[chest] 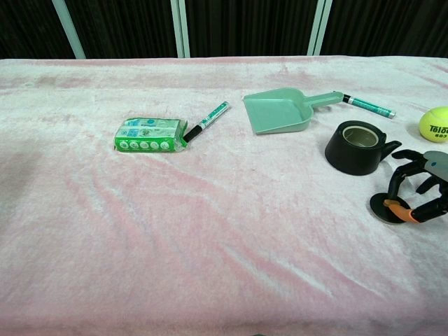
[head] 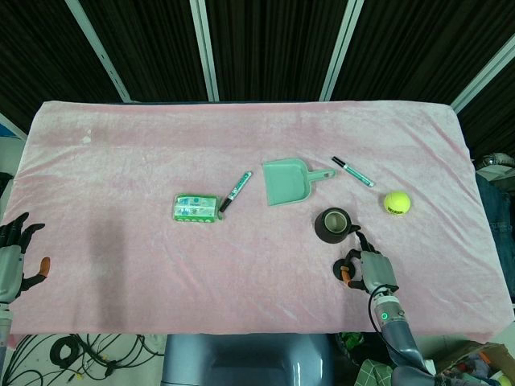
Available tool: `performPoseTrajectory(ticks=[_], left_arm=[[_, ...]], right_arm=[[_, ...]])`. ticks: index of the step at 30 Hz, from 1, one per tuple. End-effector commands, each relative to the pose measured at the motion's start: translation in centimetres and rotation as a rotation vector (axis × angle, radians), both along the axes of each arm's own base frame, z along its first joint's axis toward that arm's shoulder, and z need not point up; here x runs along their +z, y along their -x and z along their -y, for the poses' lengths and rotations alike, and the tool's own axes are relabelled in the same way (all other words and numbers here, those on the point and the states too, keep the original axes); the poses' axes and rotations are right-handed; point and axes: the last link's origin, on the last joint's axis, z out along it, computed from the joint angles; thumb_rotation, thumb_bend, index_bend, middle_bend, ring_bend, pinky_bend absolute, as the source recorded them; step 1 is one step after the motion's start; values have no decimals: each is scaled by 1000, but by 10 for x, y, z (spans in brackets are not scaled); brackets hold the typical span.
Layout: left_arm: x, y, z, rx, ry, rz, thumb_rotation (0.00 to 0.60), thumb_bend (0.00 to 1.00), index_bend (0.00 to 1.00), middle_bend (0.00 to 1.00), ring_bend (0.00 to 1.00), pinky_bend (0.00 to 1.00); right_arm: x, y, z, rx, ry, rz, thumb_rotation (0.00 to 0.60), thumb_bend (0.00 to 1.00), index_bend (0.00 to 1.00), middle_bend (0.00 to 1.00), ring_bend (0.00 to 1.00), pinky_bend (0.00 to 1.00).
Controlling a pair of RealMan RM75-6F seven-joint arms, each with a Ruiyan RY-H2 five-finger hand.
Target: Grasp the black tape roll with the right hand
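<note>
The black tape roll (head: 335, 224) (chest: 355, 148) lies flat on the pink cloth, right of centre, its hole facing up. My right hand (head: 366, 269) (chest: 420, 185) sits just near and right of it, low over the cloth, with its fingers apart and curved toward the roll. One fingertip (chest: 394, 146) reaches the roll's right side; nothing is held. My left hand (head: 14, 257) hovers at the table's left edge with its fingers spread and empty; the chest view does not show it.
A green dustpan (head: 286, 182) (chest: 280, 110) lies just beyond the roll. A marker (head: 354, 171) (chest: 367, 105) and a yellow tennis ball (head: 397, 203) (chest: 435, 124) are at the far right. A green pack (head: 196, 208) (chest: 149, 134) and a second marker (head: 235, 191) (chest: 206, 120) lie left of centre.
</note>
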Motion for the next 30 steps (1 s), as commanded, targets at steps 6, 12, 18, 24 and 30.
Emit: performPoseTrajectory(ticks=[6, 12, 18, 24, 30], left_arm=[[0, 0, 0, 0, 1, -1, 600, 442, 176, 0, 0, 0], [-1, 0, 0, 0, 2, -1, 600, 443, 176, 0, 0, 0], [-1, 0, -1, 1, 4, -2, 600, 443, 176, 0, 0, 0], [-1, 0, 0, 2, 4, -2, 600, 443, 176, 0, 0, 0], [-1, 0, -1, 3, 4, -2, 600, 443, 177, 0, 0, 0]], right_arm=[[1, -1, 0, 3, 5, 7, 600, 360, 757, 1, 127, 215], [2, 0, -1, 3, 7, 11, 600, 361, 757, 1, 127, 215], [3, 0, -1, 5, 10, 17, 600, 362, 758, 1, 127, 215], [2, 0, -2, 5, 6, 22, 600, 362, 758, 0, 127, 215], [3, 0, -1, 10, 8, 21, 600, 363, 758, 1, 127, 215]])
